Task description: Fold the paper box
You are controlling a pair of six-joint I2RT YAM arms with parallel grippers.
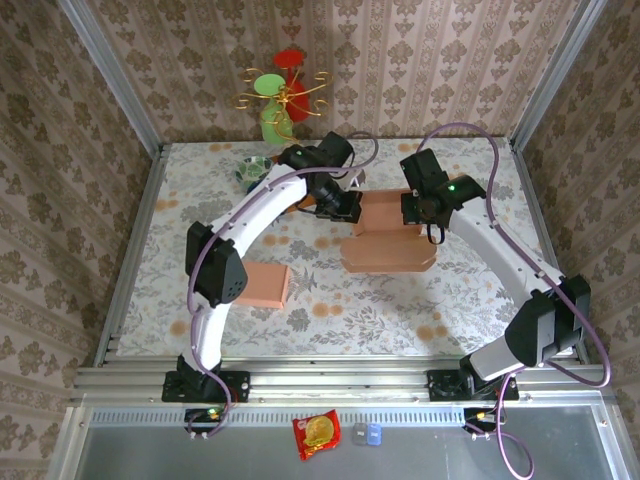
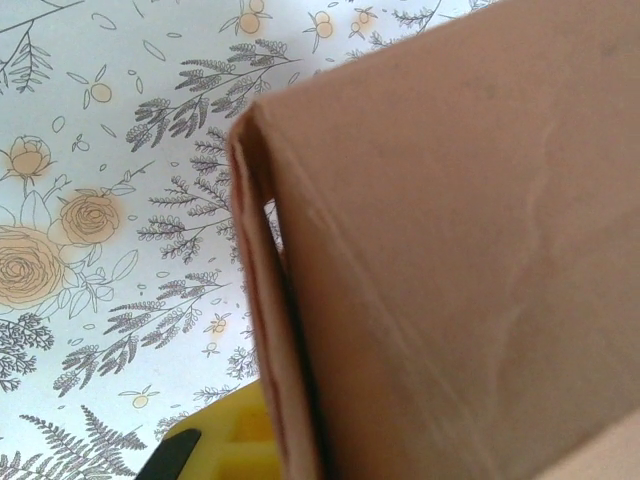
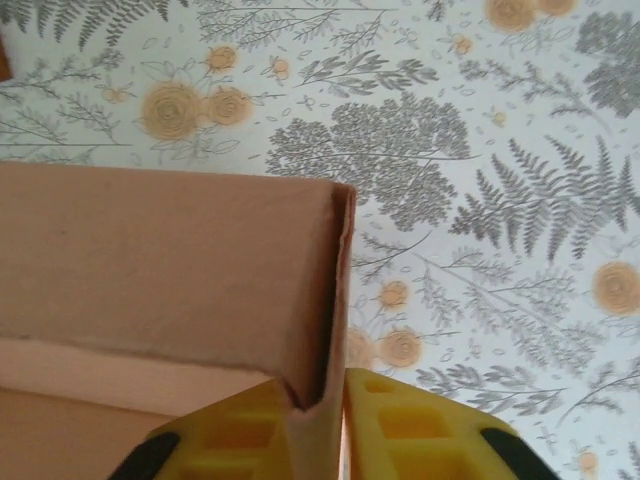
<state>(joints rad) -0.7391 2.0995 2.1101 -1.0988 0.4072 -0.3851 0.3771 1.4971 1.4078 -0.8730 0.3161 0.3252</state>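
Two grippers pinch the paper box (image 1: 390, 255) at mid-table. Its long axis runs from 9 to 3 o'clock. The right gripper (image 3: 318, 430) is clamped on the wall at 2 o'clock, and the left gripper (image 1: 345, 208) is closed on the panel at 10 o'clock. Both arms look equally near for the next fold.

Walls: beige damask wallpaper (image 1: 420, 50) closes you in on three sides.
Bench: your bench (image 1: 380, 310) wears a pale cloth of grey ferns and orange roses.
Frame: metal corner posts (image 1: 112, 75), front rail (image 1: 340, 378).
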